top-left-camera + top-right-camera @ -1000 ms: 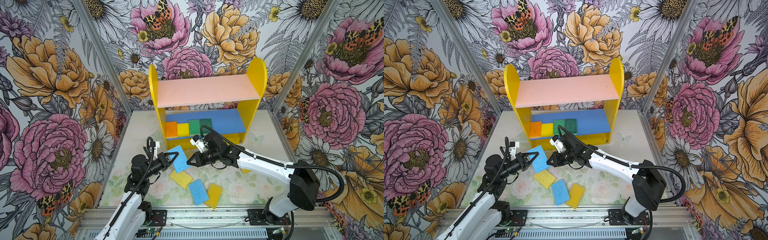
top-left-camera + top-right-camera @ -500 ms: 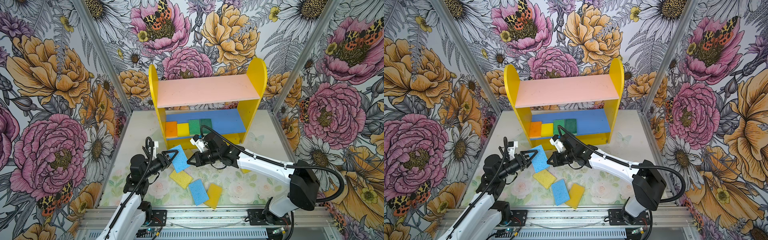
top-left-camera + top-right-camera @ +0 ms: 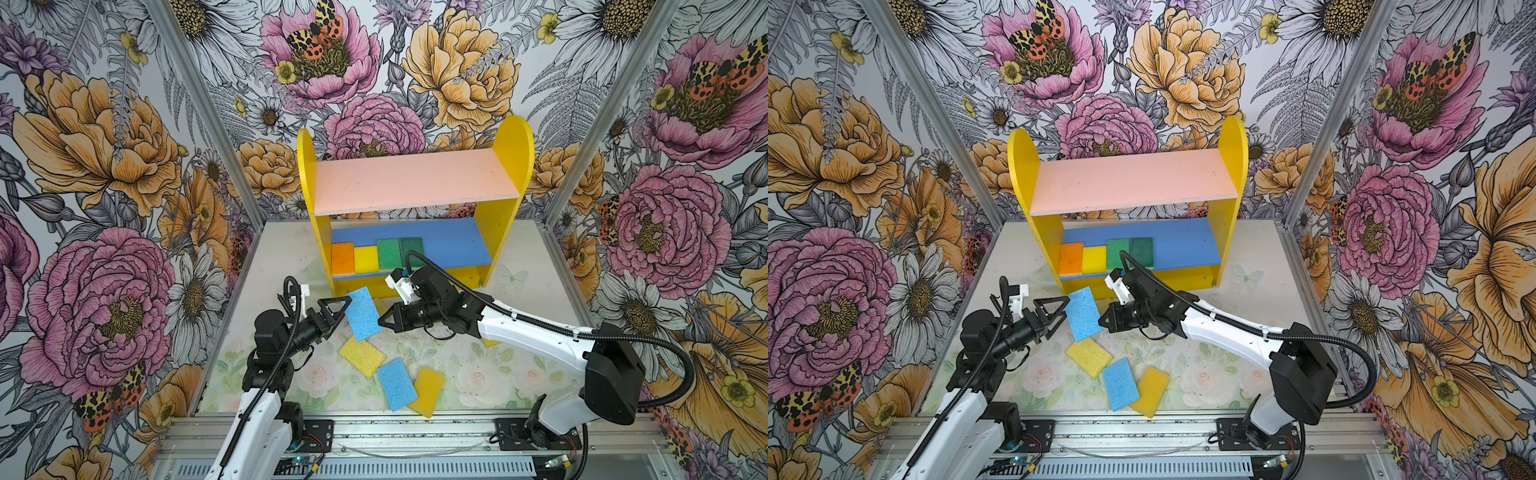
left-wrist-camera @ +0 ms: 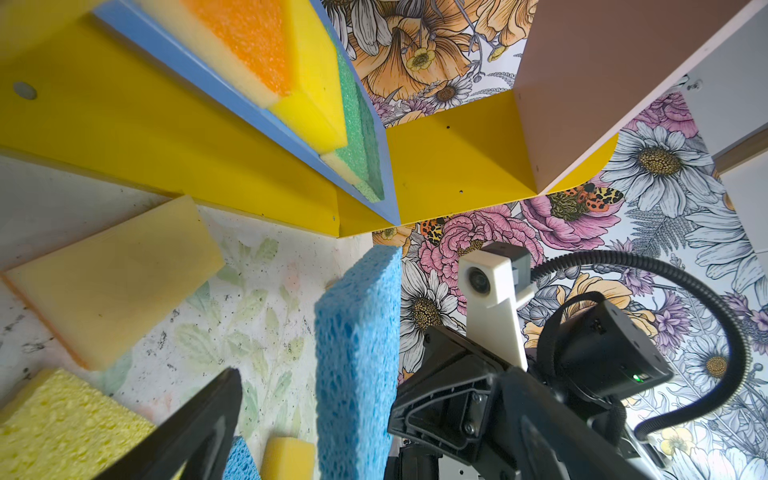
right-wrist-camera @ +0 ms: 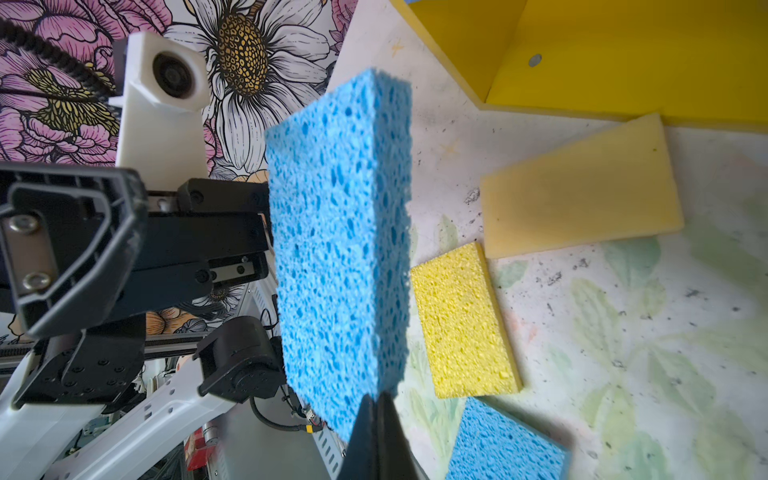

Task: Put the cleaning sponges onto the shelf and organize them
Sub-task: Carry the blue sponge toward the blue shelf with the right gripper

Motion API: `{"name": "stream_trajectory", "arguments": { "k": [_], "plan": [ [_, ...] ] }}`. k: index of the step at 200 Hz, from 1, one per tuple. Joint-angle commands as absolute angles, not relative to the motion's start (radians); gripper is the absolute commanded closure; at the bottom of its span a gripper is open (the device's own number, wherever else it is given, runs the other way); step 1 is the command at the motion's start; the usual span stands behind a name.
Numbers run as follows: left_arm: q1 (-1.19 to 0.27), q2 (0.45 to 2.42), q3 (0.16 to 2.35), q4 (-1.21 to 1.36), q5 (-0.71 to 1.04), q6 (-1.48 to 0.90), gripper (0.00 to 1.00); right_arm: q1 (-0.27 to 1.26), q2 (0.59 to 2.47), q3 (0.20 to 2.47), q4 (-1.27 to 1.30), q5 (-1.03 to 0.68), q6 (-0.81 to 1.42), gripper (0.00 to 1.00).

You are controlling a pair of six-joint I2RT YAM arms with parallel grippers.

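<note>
A light blue sponge (image 3: 363, 313) (image 3: 1084, 313) hangs on edge above the table between both grippers. My right gripper (image 3: 380, 323) (image 5: 378, 411) is shut on its edge. My left gripper (image 3: 341, 313) (image 4: 374, 440) stands open around the opposite edge, with a gap to the finger (image 4: 199, 428). The shelf (image 3: 515, 141) stands behind, its pink upper board (image 3: 415, 183) bare. On its blue lower board lie an orange sponge (image 3: 343, 257), a yellow one (image 3: 365, 258) and two green ones (image 3: 388, 253).
On the table below lie a yellow sponge (image 3: 362, 356) (image 5: 461, 320), a blue sponge (image 3: 397, 384) and another yellow one (image 3: 426, 390). A pale yellow sponge (image 5: 582, 187) lies by the shelf's foot. Patterned walls close in the table on three sides.
My left gripper has opened and let go of the blue sponge. The right gripper keeps its pinch on it, and the sponge has hardly moved.
</note>
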State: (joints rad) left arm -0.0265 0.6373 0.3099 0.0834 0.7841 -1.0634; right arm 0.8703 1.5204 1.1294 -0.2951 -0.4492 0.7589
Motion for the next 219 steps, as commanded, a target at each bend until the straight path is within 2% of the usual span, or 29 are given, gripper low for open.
{"name": "stream_trajectory", "arguments": {
  "k": [1, 65, 219],
  "plan": [
    [-0.012, 0.622, 0.345, 0.048, 0.81, -1.029, 0.01, 0.851, 1.462, 1.106, -0.275, -0.416, 0.773, 1.0],
    [0.0, 0.574, 0.41, -0.139, 0.812, -0.917, 0.01, 0.799, 1.41, 1.086, -0.307, -0.383, 0.766, 1.0],
    [0.026, 0.581, 0.459, -0.258, 0.821, -0.804, 0.01, 0.63, 1.224, 1.126, -0.565, -0.169, 0.686, 1.0]
  ]
}}
